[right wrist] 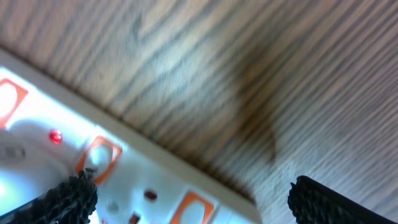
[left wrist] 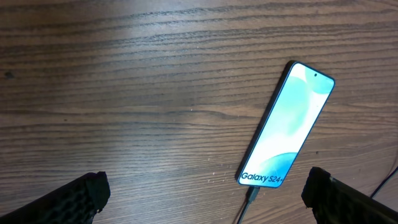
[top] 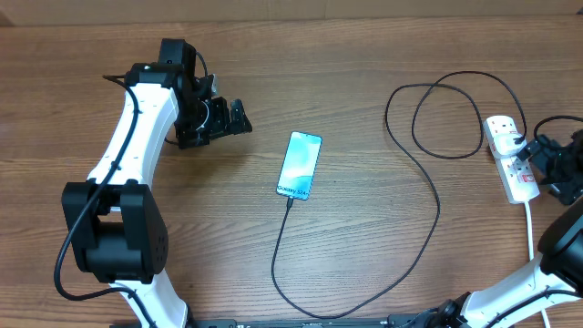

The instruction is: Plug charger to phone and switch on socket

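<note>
The charger [left wrist: 252,195] tip sits in the phone [top: 300,165] at frame centre; left pincer [top: 240,118] and, over the socket [top: 519,182], right pincer gape empty.

The left arm rises from its base at the near left, and the left claw [top: 242,119] points right with its fingers [left wrist: 74,198] spread wide. The right arm bends in from the far right edge; the right claw [top: 537,153] points left, its fingers [right wrist: 67,194] likewise wide apart.

We read this as a robotics lab bench: a white left arm [top: 137,128] and right arm [top: 515,287] flank a plain wood-grain table [top: 364,82].
</note>
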Robot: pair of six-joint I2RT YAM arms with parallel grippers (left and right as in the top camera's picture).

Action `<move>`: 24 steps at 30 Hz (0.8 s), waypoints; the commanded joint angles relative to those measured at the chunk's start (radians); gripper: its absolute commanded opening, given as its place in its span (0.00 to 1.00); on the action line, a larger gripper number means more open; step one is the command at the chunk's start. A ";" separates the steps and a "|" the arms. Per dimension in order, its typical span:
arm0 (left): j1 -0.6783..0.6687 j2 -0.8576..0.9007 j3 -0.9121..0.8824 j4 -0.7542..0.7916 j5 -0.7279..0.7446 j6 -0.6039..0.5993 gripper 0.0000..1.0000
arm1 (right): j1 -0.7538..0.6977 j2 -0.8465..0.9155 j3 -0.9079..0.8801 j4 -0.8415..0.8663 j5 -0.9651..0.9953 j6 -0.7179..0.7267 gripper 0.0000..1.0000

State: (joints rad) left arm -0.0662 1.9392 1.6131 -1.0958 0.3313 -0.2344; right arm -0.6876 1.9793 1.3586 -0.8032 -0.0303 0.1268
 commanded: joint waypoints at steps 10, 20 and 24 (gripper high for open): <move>-0.006 -0.029 0.013 -0.002 -0.006 -0.009 1.00 | 0.012 -0.088 0.059 -0.131 0.065 -0.021 1.00; -0.006 -0.029 0.013 -0.002 -0.006 -0.009 1.00 | 0.016 -0.154 0.063 -0.256 -0.182 -0.021 1.00; -0.006 -0.029 0.013 -0.002 -0.006 -0.009 1.00 | 0.025 -0.154 0.063 -0.268 -0.195 -0.020 1.00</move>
State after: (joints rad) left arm -0.0662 1.9392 1.6131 -1.0958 0.3313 -0.2344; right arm -0.6750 1.8412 1.4025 -1.0729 -0.1699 0.1112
